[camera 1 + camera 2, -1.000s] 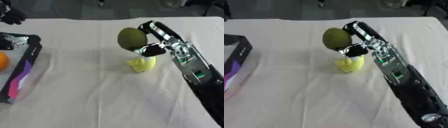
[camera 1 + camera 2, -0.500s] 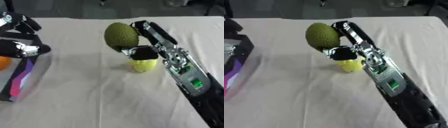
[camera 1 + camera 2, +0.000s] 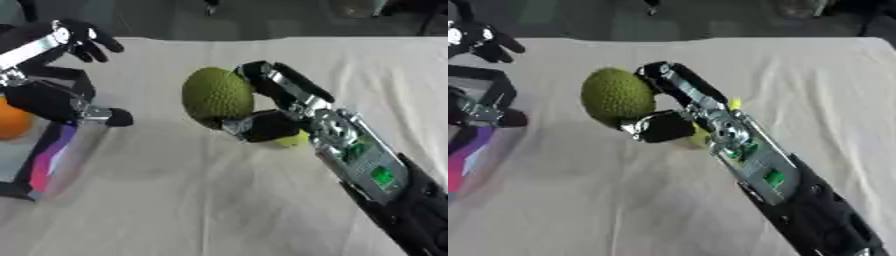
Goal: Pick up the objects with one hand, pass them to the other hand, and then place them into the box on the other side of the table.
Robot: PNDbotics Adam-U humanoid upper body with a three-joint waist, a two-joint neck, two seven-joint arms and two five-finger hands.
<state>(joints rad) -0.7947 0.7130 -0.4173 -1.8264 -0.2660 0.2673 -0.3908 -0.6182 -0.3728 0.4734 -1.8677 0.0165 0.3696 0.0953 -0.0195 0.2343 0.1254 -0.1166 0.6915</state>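
Here the right robot hand [image 3: 262, 112] grips a bumpy green fruit [image 3: 217, 96]; only the left eye shows an orange [image 3: 12, 119].

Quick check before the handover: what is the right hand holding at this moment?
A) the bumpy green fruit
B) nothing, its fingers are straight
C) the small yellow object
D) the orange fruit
A: the right hand has its fingers and thumb curled round the bumpy green fruit, held up over the cloth; the small yellow object shows behind the hand.
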